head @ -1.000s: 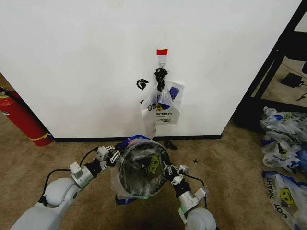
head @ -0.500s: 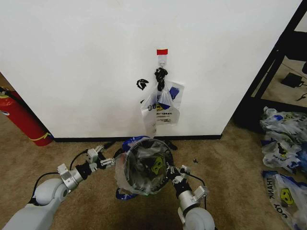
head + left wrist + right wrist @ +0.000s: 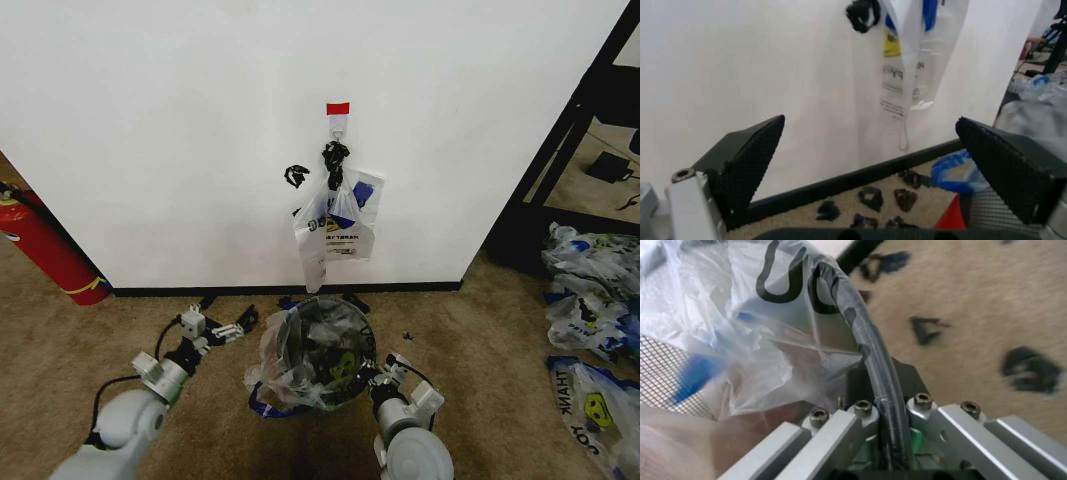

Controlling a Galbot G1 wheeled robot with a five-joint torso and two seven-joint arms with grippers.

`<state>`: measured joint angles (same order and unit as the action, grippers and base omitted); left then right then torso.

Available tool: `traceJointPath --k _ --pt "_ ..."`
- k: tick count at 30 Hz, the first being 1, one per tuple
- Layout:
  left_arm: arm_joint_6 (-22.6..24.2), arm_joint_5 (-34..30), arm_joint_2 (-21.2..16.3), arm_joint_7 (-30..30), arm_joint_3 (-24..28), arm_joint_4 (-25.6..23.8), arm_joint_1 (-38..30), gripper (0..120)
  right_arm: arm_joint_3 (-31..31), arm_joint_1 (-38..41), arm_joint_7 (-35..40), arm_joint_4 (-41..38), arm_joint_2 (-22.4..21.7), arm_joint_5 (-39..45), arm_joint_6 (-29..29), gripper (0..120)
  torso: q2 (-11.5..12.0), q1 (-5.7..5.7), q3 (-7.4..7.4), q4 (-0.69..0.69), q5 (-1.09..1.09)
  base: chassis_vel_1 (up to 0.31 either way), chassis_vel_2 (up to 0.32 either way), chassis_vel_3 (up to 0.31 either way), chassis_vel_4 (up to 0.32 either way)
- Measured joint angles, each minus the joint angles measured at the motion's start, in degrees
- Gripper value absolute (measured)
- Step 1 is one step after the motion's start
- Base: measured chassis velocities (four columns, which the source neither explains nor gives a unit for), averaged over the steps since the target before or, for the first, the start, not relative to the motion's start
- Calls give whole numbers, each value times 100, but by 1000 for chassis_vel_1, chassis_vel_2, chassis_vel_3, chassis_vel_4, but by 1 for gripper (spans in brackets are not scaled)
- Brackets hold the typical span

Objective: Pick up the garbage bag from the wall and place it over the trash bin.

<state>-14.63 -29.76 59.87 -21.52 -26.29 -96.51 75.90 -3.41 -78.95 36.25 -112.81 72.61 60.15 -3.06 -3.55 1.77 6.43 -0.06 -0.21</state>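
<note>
- thin clear crinkly garbage bag with yellow smiley print and blue handles (image 3: 305, 362), now draped over the small round black trash bin (image 3: 322, 312) on the tan carpet floor (image 3: 480, 340), just in front of the large plain white wall (image 3: 150, 130) and its black baseboard (image 3: 170, 291).
- left end effector (image 3: 232, 327) pulled back from the bin's rim since a second ago, now apart from the plastic on the bin's left; jaws spread wide and empty in the left wrist view (image 3: 873, 165), black textured pads (image 3: 753, 160) facing the wall.
- right end effector (image 3: 385, 372) pressed against the bin's right side; in the right wrist view (image 3: 873, 395), closed on the dark rim with clear film bunched beside it.
- bag sitting lower and looser around the bin than a moment earlier, blue handle trailing on the floor at the near left.
- judged from this: draping mostly done, left side released, right side yet to be let go.
- bunch of similar bags (image 3: 338, 215) hanging from the hook under a red tape strip (image 3: 338, 107); red fire extinguisher (image 3: 45, 250) at far left; heap of stuffed smiley bags (image 3: 590, 310) at right.
</note>
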Motion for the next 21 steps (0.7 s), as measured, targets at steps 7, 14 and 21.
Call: traceJointPath --k 7,14,21 --pt "-20 288 256 17 47 47 64 100 -89 240 695 262 -15 -210 -473 0 0 0 0 -2 -1 0 0 0 0" --pt "-11 358 279 13 70 114 35 100 -92 313 798 391 -30 -352 -517 17 -1 0 -1 -4 -3 0 0 0 0" --pt "-11 415 334 5 88 141 23 100 -98 362 99 392 -40 -430 -65 46 0 0 1 1 1 0 0 0 0"
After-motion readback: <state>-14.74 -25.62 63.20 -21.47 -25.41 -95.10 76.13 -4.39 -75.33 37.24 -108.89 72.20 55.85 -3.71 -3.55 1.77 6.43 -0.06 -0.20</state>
